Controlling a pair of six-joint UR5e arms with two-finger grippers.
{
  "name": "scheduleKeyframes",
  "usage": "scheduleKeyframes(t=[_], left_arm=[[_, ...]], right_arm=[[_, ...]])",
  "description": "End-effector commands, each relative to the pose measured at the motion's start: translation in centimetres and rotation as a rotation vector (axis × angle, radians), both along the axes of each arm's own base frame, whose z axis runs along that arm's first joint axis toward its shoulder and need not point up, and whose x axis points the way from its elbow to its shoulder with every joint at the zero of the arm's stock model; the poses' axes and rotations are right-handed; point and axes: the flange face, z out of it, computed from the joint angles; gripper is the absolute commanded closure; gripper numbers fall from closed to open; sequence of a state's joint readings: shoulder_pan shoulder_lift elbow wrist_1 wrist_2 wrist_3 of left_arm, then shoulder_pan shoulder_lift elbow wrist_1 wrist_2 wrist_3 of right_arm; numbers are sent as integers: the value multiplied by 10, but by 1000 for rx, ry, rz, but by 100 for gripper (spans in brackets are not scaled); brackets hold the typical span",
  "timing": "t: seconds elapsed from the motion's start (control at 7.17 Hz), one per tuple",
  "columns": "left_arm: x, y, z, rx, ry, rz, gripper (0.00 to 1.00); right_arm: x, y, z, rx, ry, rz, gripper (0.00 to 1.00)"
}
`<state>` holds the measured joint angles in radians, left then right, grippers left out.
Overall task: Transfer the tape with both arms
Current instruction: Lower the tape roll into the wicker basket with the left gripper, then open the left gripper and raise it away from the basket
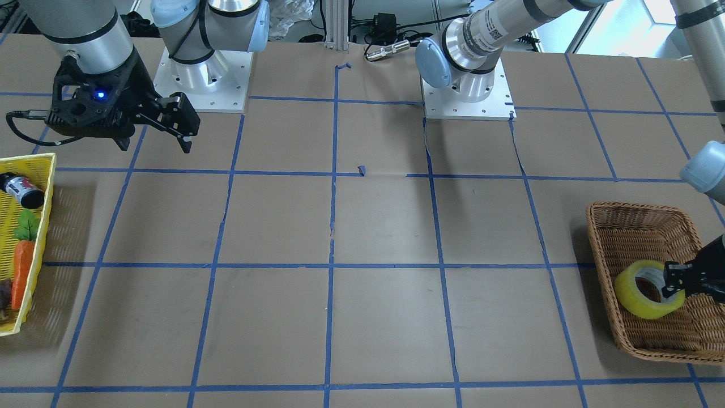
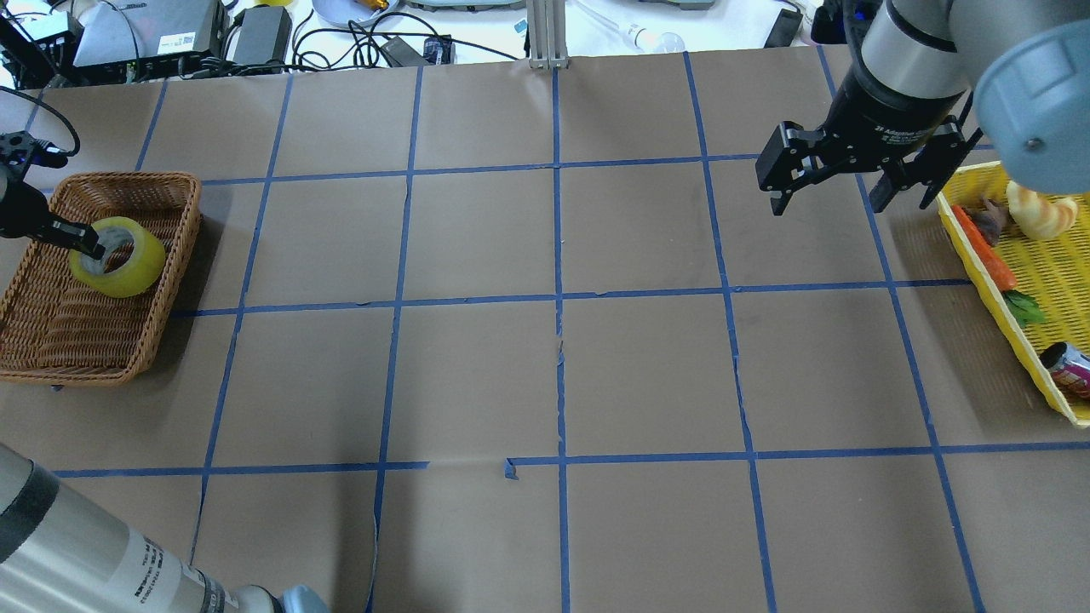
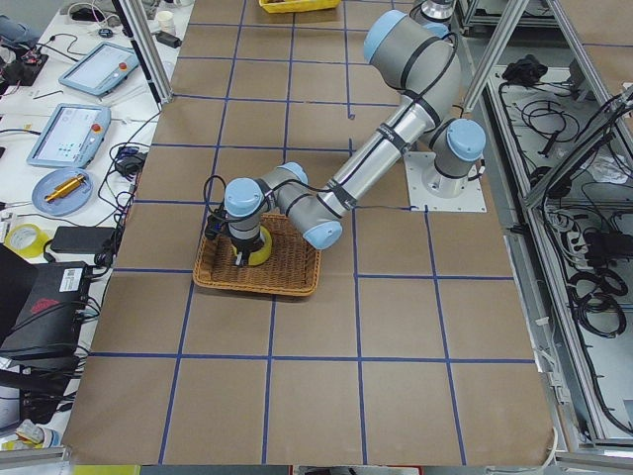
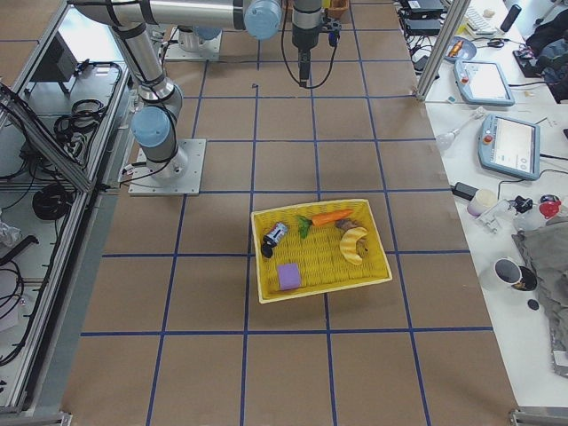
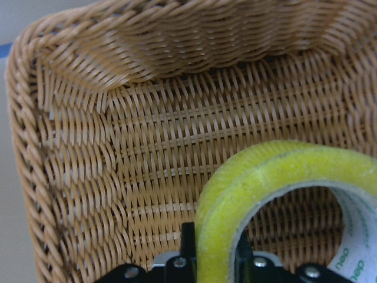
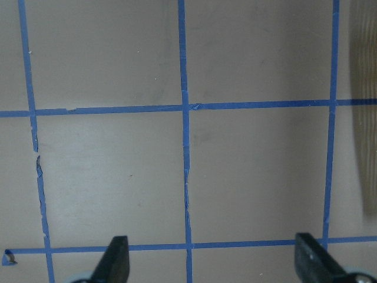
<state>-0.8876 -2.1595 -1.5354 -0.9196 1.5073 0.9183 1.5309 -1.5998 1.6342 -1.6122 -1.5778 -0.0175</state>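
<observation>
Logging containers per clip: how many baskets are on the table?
2. A brown wicker basket at the end of the table on the robot's left, holding the yellow tape roll; a yellow plastic basket at the end on its right. None seems hidden.

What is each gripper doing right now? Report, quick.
Left gripper: jaws opening around the wall of the tape, in the wicker basket.
Right gripper: jaws open, holding nothing.
</observation>
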Motion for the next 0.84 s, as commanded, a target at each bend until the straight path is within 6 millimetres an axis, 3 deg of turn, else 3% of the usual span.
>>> scheduleKeyframes(t=[0.0,0.14,0.28,0.42,0.56,0.7], left_arm=[[-27,0,18,63,44,-24,0],[-70,-8,63,41,23,-62,0],[-133,-10,118,34,18,-95,0],[-188,-2,160,33,20,-88,0],[-238,5,188,4,0,-109,0],[-300,16,203,31,14,-17,0]], right_arm=[[0,0,0,-1,-1,1,0],[0,0,-1,2,1,5,0],[0,0,0,1,1,5,0],[0,1,0,1,1,5,0],[0,1,0,1,-1,7,0],[-1,0,0,-1,-1,6,0]])
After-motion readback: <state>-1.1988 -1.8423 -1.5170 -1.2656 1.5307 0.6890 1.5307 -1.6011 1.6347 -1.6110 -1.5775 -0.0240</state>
